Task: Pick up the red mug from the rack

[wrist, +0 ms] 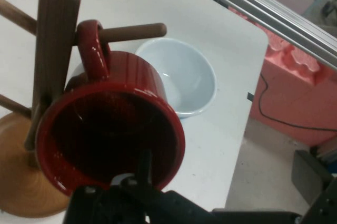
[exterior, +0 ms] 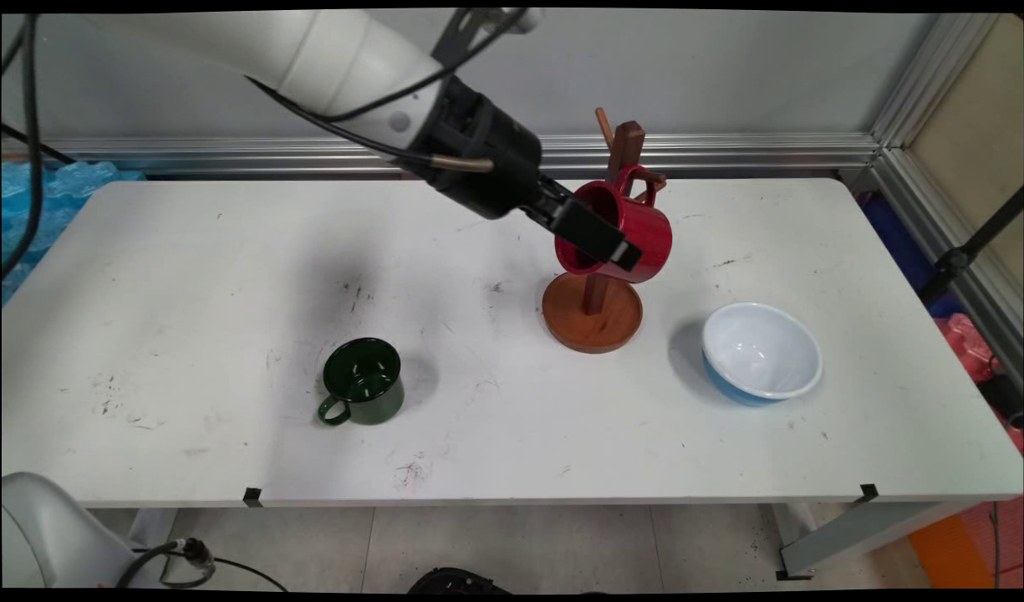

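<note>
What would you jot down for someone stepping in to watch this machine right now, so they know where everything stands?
Gripper: open at the red mug, one finger inside the rim, one outside.
Red mug: tilted on its side, off the table, its handle looped over a peg of the wooden mug tree.
Mug tree: upright at the table's middle, round base flat on the top.
Green mug: upright on the table, apart from the tree on the arm's side, untouched.
Blue bowl with white inside: upright on the other side of the tree, empty.
Done: gripper is at the mug. Left: gripper has not closed on the mug.
</note>
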`<state>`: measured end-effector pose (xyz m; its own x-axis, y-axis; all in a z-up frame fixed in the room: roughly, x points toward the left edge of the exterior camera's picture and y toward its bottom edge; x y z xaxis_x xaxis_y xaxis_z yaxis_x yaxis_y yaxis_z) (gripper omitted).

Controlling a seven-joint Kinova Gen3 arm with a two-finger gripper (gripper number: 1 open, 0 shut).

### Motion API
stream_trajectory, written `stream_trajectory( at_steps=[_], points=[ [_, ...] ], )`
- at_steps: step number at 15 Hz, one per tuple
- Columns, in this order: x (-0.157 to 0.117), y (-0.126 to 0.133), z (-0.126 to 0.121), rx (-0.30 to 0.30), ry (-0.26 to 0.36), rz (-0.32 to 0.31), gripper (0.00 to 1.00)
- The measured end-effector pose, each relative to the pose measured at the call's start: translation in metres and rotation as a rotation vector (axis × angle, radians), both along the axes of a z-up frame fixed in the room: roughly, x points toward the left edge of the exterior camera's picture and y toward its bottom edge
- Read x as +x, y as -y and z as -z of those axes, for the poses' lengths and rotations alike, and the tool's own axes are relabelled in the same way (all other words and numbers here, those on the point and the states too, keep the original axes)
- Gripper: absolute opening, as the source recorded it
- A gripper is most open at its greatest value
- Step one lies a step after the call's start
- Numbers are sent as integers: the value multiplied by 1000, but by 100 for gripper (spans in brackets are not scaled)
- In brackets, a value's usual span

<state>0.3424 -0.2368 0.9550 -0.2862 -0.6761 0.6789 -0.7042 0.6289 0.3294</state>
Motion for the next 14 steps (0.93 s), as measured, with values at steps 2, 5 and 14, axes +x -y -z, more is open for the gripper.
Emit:
stream_trajectory(
  at_steps=[2, 5, 14],
  points=[
    [-8, 5, 3, 8, 3, -15, 100],
    [-18, 12, 8, 18, 9, -38, 100],
    [-35, 24, 19, 34, 33, -70, 0]
  ],
)
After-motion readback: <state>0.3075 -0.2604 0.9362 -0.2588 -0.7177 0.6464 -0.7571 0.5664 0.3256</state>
